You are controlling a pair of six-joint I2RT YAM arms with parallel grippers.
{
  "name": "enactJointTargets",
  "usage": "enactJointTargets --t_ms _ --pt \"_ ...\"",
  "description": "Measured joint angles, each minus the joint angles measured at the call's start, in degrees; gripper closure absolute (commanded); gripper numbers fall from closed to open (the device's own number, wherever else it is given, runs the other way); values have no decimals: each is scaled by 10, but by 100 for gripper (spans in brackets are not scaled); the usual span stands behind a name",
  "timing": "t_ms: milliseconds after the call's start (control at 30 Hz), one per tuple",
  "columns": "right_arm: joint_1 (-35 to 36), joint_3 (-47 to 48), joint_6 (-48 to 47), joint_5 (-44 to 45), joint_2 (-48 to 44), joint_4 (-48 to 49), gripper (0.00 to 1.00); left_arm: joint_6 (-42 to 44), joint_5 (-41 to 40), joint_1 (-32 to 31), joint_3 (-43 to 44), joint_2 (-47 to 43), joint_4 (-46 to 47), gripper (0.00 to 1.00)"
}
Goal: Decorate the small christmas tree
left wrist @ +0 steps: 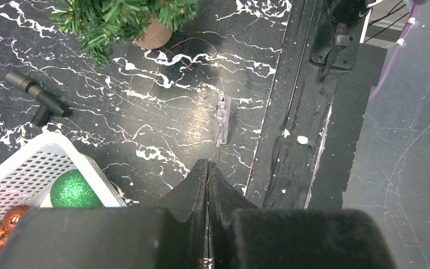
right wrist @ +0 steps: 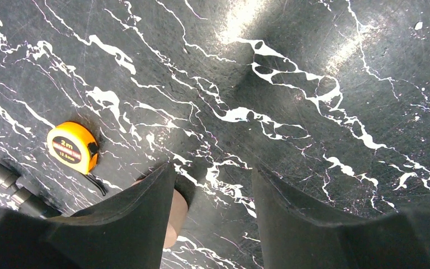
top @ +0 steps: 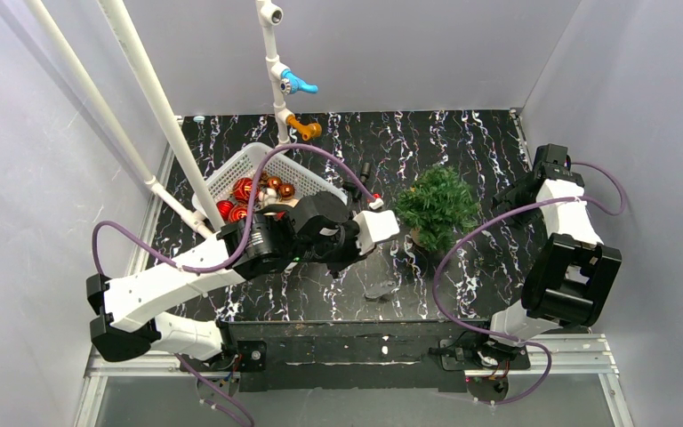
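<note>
Left wrist view has the left claw [left wrist: 208, 178] nearest, its two fingers pressed flat together with no gap; whether anything thin is pinched there cannot be told. Just past the tips a small clear piece [left wrist: 222, 119] lies on the black marbled desk [left wrist: 145, 129]. To the left, a corner of the white basket [left wrist: 17, 171] holds a glittery green ball [left wrist: 74, 190] and copper balls [left wrist: 11, 217]. Beyond it lies a black T-shaped part [left wrist: 36, 98]. Farthest off, the small christmas tree [left wrist: 117, 19] stands upright on its brown base, apart from the basket.

Right wrist view alone shows the right claw [right wrist: 213, 179] spread wide over bare desk, gripping nothing. A yellow tape measure [right wrist: 73, 147] lies to its left, and a tan rounded thing is half hidden behind one finger.

Top external view adds red balls [top: 243, 189] in the basket, which the left arm [top: 178, 280] partly covers.
</note>
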Motion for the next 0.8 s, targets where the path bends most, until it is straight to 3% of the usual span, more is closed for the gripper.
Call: enactJointTargets --t_ms 400,567,800 --pt "0 21 -9 2 -53 -33 39 -1 3 0 0 1 3 100" --pt "1 68 -20 -2 -140 -45 38 -1 8 0 18 1 -7 100" --pt "37 110 -68 -77 -308 -12 35 -2 30 0 88 9 -27 100"
